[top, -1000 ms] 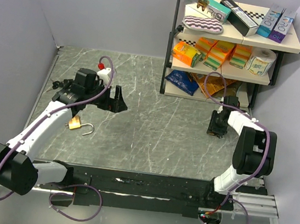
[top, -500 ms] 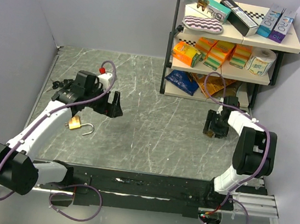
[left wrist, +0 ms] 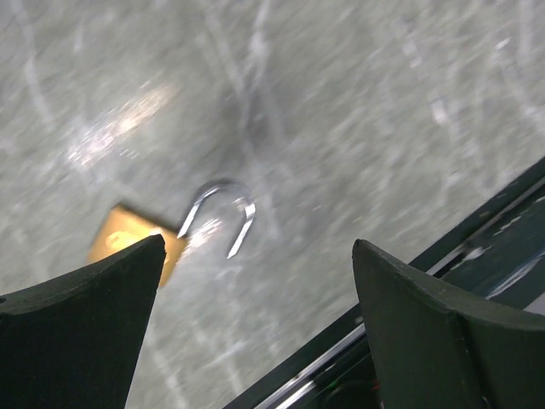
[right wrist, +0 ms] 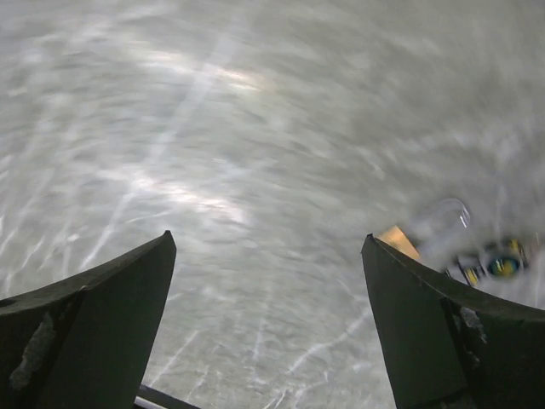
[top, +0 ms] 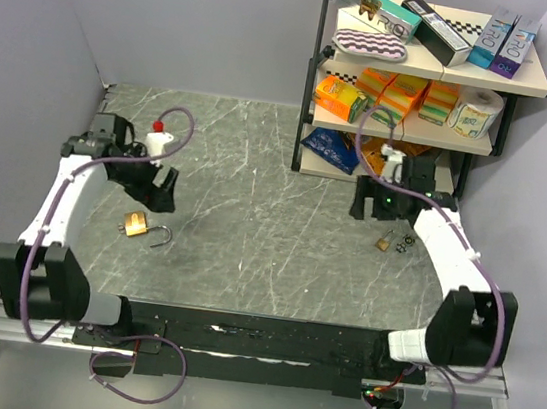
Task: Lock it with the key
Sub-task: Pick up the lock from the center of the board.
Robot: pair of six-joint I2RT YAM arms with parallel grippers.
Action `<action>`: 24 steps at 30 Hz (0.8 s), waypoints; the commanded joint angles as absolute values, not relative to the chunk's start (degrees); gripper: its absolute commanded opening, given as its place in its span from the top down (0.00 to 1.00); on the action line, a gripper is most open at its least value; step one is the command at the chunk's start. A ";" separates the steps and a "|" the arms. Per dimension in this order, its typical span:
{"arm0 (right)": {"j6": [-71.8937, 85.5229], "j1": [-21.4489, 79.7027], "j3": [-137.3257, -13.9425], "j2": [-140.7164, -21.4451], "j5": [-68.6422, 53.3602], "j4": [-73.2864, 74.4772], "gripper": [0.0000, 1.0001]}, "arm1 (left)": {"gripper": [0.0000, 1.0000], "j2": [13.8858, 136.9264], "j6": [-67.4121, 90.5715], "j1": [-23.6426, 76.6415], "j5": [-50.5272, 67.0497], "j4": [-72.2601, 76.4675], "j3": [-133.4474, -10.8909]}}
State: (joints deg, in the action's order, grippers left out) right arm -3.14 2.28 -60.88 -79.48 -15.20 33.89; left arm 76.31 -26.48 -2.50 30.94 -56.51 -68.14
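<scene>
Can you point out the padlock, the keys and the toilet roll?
padlock (top: pixel 136 224): top view, on its brass body.
keys (top: pixel 386 244): top view, on the brass-coloured piece of the bunch.
toilet roll (top: pixel 476 112): top view, on its outer side.

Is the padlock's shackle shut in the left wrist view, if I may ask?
No, the shackle is swung open, with one end clear of the brass padlock body.

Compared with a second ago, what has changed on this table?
The right gripper has opened and pulled away to the left, leaving the key bunch lying on the table. The left gripper, open throughout, swung left, closer to the padlock. The padlock has not moved and its shackle is still open. The shelf goods are unchanged.
</scene>
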 commanded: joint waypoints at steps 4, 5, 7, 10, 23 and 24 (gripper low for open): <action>-10.81 10.10 -65.39 -72.34 -21.44 33.05 0.01 | 0.04 82.96 -44.72 -10.19 27.45 -62.58 -72.77; -10.55 10.11 -66.35 -72.42 -22.58 33.13 0.01 | 0.04 83.93 -46.04 -10.72 26.20 -61.88 -72.43; -9.93 9.32 -67.32 -72.42 -24.43 32.61 0.01 | 0.04 84.20 -50.26 -11.07 22.52 -60.48 -70.58; -8.18 5.55 -67.41 -71.02 -29.43 29.64 0.01 | 0.04 84.02 -55.45 -11.07 19.52 -57.05 -66.80; -4.75 0.88 -67.15 -68.64 -43.24 29.88 0.01 | 0.04 94.57 -64.50 -8.88 13.36 -50.02 -63.55; -4.66 0.88 -66.80 -68.38 -43.42 29.71 0.01 | 0.04 94.92 -64.60 -8.53 12.40 -49.31 -63.11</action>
State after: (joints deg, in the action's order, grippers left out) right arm -4.38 0.78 -64.75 -68.84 -37.39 29.12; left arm 94.56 -59.92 -9.87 14.31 -52.34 -64.34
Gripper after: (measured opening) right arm 0.993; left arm 0.963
